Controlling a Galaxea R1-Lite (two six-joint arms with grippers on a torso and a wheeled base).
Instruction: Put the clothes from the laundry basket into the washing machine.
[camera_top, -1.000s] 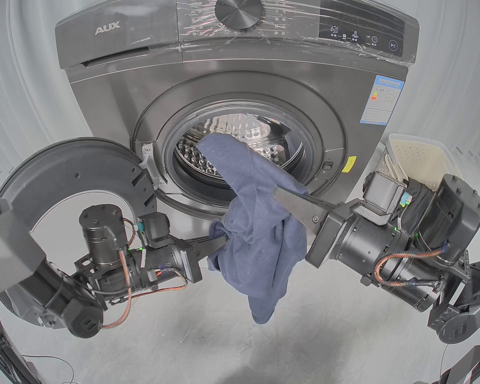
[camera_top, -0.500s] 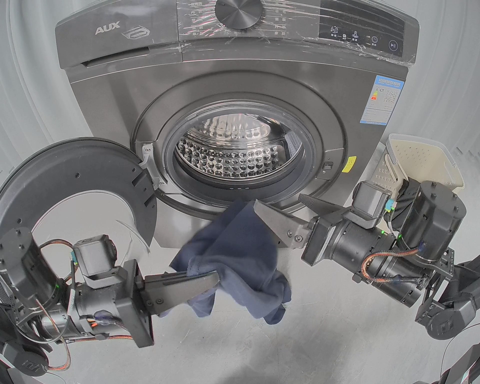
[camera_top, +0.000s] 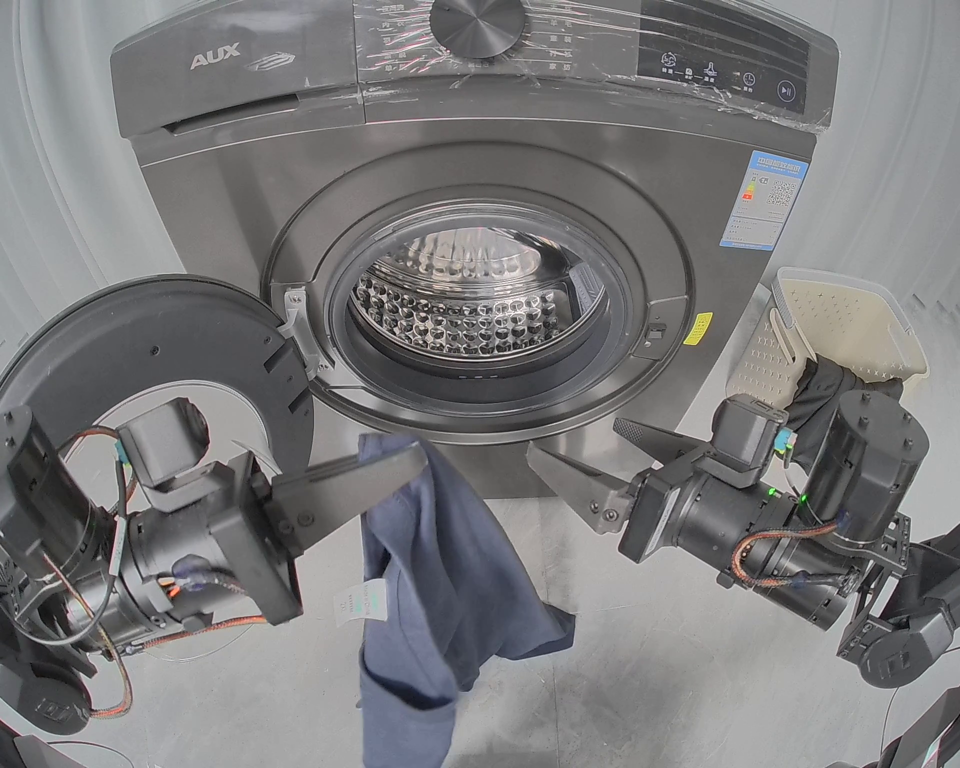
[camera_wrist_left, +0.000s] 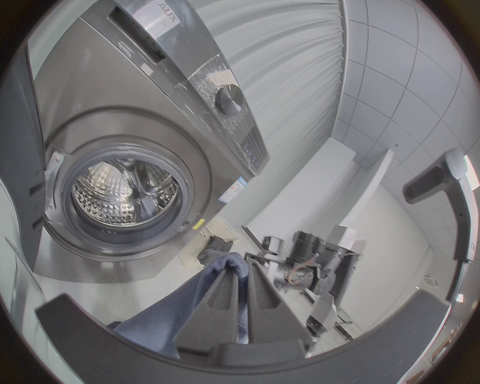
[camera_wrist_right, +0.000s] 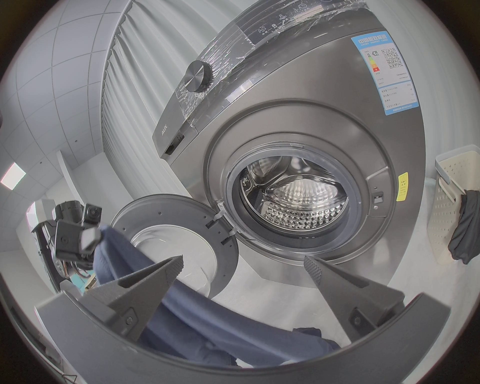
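A dark blue garment (camera_top: 440, 590) hangs from my left gripper (camera_top: 418, 456), which is shut on its top edge below the washing machine's open drum (camera_top: 465, 290); its lower end hangs out of the bottom of the head view. In the left wrist view the fingers of the left gripper (camera_wrist_left: 241, 264) pinch the blue garment (camera_wrist_left: 165, 320). My right gripper (camera_top: 588, 452) stands open to the right of the cloth, apart from it. In the right wrist view the right gripper (camera_wrist_right: 242, 266) has the blue garment (camera_wrist_right: 225, 332) below its spread fingers. A dark cloth (camera_top: 828, 385) hangs over the laundry basket (camera_top: 850, 315).
The machine's round door (camera_top: 150, 350) is swung open to the left, just behind my left arm. The cream basket (camera_wrist_right: 452, 200) stands against the machine's right side. Bare grey floor (camera_top: 650, 680) lies in front of the machine.
One second ago the garment was draped up at the drum mouth between both grippers. It has dropped away from the opening; the right gripper has let go and drawn back, and the left has pulled it leftward.
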